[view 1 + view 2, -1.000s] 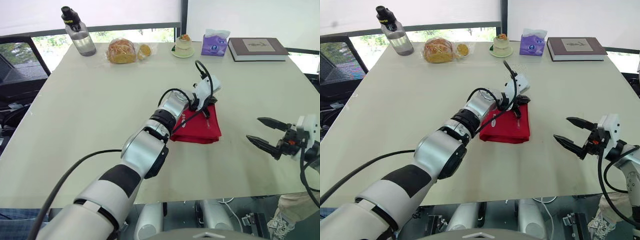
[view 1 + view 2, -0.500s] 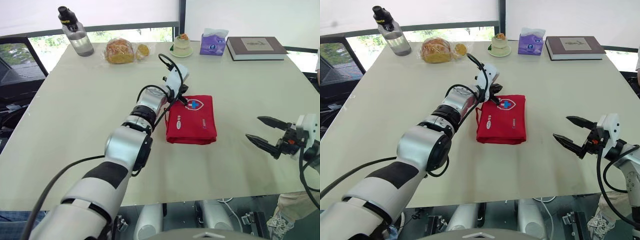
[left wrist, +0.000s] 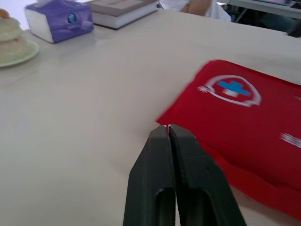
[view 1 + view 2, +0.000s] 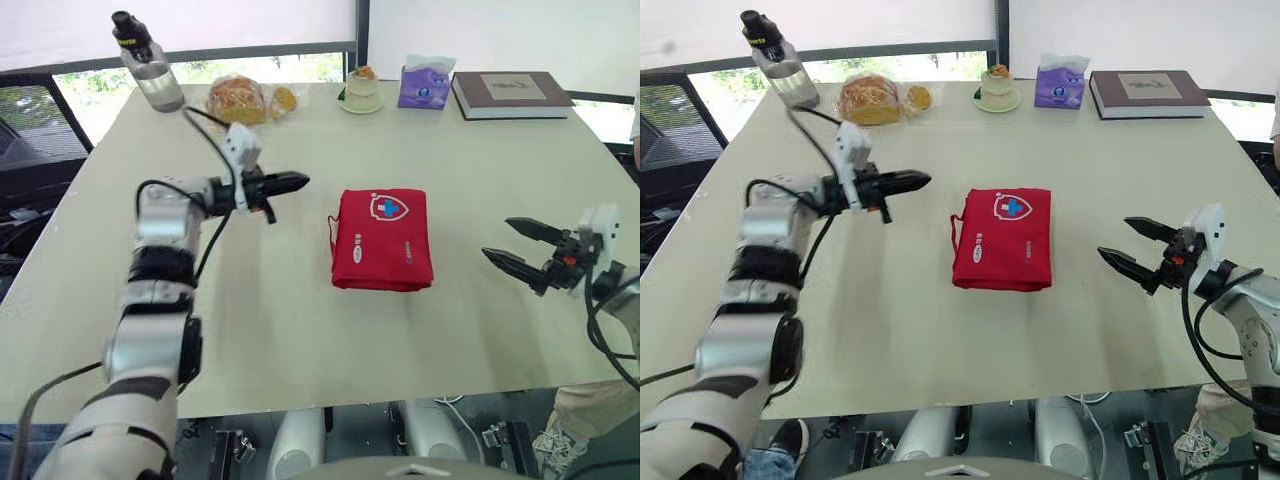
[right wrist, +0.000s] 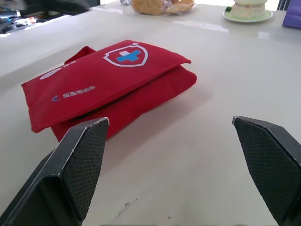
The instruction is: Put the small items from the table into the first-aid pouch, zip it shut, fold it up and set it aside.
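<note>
Item: first-aid pouch (image 4: 383, 238), red fabric, folded flat into a rectangle. It lies about mid-table, slightly towards the robot's right, with its long sides running from the near edge to the far edge. A thin red loop or cord shows at its left side.

Position relative to fingers:
- The left gripper (image 4: 303, 179) is held above the table (image 4: 300, 330), to the left of the pouch and apart from it. Its fingers (image 3: 155, 174) are pressed together with no gap and hold nothing. The tips point towards the pouch's upper left corner.
- The right gripper (image 4: 498, 238) is to the right of the pouch and apart from it, near the table's right side. Its fingers (image 5: 80, 160) are spread wide and hold nothing. The opening faces the pouch's right edge.

Edges and room: the pouch sits well clear of every table edge, and bare tabletop shows on all four sides of it. A broad open stretch runs between the pouch and the near edge. Along the far edge stand a water bottle (image 4: 143, 60), bagged bread (image 4: 240, 98), a dessert on a plate (image 4: 361, 90), a purple tissue pack (image 4: 424, 85) and a book (image 4: 513, 94). All are well apart from the pouch.

Markings: the top flap carries a white shield with a blue cross. Below it is a small logo with a line of white characters, too small to read. An oval white label sits nearer the left edge.
</note>
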